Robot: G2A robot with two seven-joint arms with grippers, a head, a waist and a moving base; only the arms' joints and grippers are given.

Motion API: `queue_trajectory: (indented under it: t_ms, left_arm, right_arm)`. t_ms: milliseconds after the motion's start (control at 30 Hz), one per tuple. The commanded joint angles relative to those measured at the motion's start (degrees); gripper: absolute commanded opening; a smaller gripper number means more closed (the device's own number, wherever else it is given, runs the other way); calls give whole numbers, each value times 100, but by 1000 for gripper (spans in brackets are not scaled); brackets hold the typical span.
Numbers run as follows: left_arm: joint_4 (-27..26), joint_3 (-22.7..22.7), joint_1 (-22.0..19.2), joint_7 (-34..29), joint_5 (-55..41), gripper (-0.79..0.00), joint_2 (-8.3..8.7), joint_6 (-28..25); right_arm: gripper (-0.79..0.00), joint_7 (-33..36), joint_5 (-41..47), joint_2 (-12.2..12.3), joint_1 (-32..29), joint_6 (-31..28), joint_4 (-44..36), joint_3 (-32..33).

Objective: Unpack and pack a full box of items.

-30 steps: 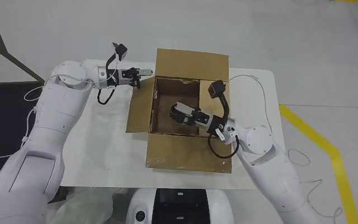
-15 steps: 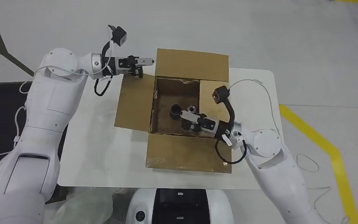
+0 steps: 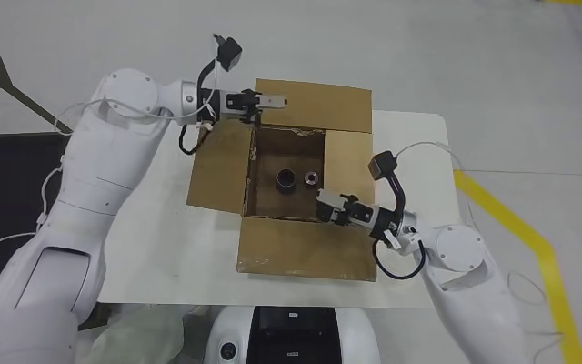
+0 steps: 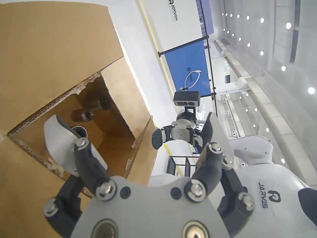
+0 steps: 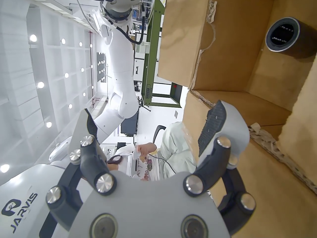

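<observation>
An open cardboard box [image 3: 314, 102] stands on the white table with its flaps spread. On its floor are a black cylinder [image 3: 285, 179] and a small metal sleeve [image 3: 311, 177]. My left gripper [image 3: 273, 100] hovers open over the box's far left corner; in its wrist view the gripper [image 4: 135, 131] frames the box [image 4: 49, 40] and the metal parts [image 4: 85, 115] inside. My right gripper [image 3: 324, 202] is open and empty at the near right inside edge. The right wrist view shows that gripper [image 5: 151, 125] with the black cylinder [image 5: 283, 37] well beyond its fingertips.
The box's left flap [image 3: 216, 168] and near flap [image 3: 300, 247] stick out above the white table [image 3: 155, 237]. A yellow floor line [image 3: 509, 227] runs past the table's right side. Bare table lies left of the box.
My right gripper has drawn back from the black cylinder toward the near right edge, leaving it on the box floor. My left gripper has swung right to the far left corner; the left flap lies flatter.
</observation>
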Motion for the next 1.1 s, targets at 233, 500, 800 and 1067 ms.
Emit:
queue_trajectory:
  t_ms: [233,500,800,1067]
  left_arm:
    - [-119,466,-180,288,361,0,-152,162]
    - [-119,466,-180,288,361,0,-152,162]
    - [-364,512,-75,490,445,0,-169,339]
    - [-765,1013,-161,591,543,0,-350,735]
  right_arm:
    - [0,-17,45,40,-173,-29,-90,146]
    - [0,-17,45,40,-173,-29,-90,146]
    - [0,-80,-90,47,-211,54,-244,1]
    - [0,-91,-172,111,-597,11,-572,92]
